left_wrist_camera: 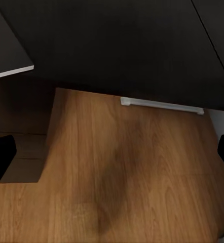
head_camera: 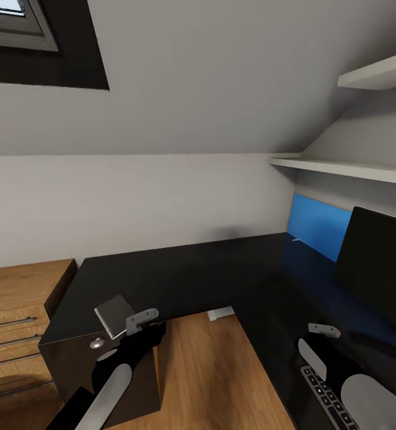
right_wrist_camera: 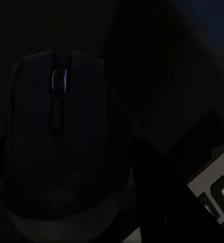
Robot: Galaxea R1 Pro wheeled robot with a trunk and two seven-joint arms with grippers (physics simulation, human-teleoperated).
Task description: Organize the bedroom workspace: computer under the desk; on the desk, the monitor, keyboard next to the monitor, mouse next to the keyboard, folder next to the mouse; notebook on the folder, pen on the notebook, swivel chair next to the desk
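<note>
A black L-shaped desk (head_camera: 180, 275) runs along the wall. The dark monitor (head_camera: 377, 263) stands on its right wing, with a blue flat panel (head_camera: 317, 227), perhaps the folder, upright behind it. The keyboard (head_camera: 326, 394) lies near the front right, and its keys (right_wrist_camera: 218, 197) show beside the black mouse (right_wrist_camera: 56, 152). My right gripper (head_camera: 323, 331) hovers above the keyboard and looks shut on the mouse (right_wrist_camera: 66, 167). My left gripper (left_wrist_camera: 112, 162) hangs open over the wooden floor by the desk's left end (head_camera: 139, 322). A grey flat thing (head_camera: 115, 313), possibly the notebook, sits at that corner.
A wooden chest of drawers (head_camera: 18, 322) stands left of the desk. White shelves (head_camera: 347, 169) jut from the right wall above the monitor. A white strip (left_wrist_camera: 160, 105) lies on the floor under the desk. Wooden floor (head_camera: 215, 370) lies open between the desk's wings.
</note>
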